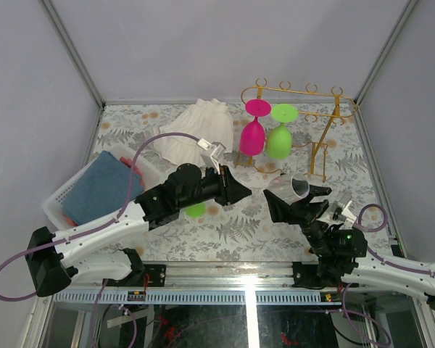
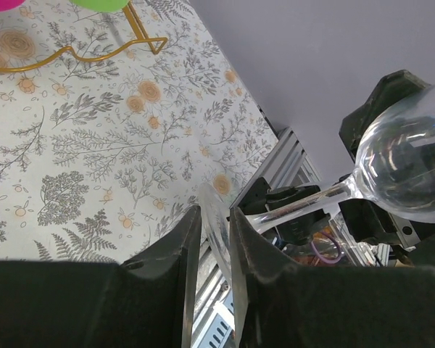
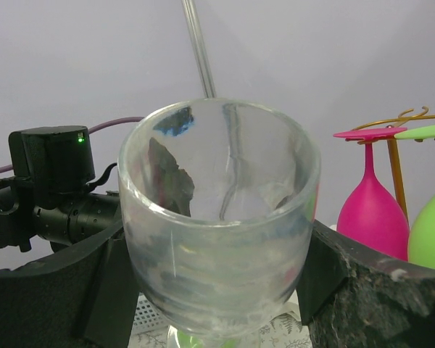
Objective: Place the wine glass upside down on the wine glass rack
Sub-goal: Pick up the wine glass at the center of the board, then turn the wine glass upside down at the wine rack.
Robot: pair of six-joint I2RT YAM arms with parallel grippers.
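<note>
The clear wine glass (image 1: 296,188) lies sideways in the air between both grippers, above the middle of the table. My right gripper (image 1: 299,201) is shut on its bowl (image 3: 217,217), one finger on each side. My left gripper (image 2: 214,214) is closed on the thin edge of its foot (image 2: 219,225), and the stem runs from there to the bowl (image 2: 409,163). The gold wire rack (image 1: 304,90) stands at the back right. A pink glass (image 1: 254,134) and a green glass (image 1: 279,138) hang upside down from it, and both show in the right wrist view (image 3: 370,210).
A white basket (image 1: 58,199) holding a blue cloth (image 1: 101,185) sits at the left. A white ruffled cloth (image 1: 196,130) lies at the back centre. A small green object (image 1: 196,210) lies under my left arm. The rack's gold base (image 2: 72,54) rests on the floral tablecloth.
</note>
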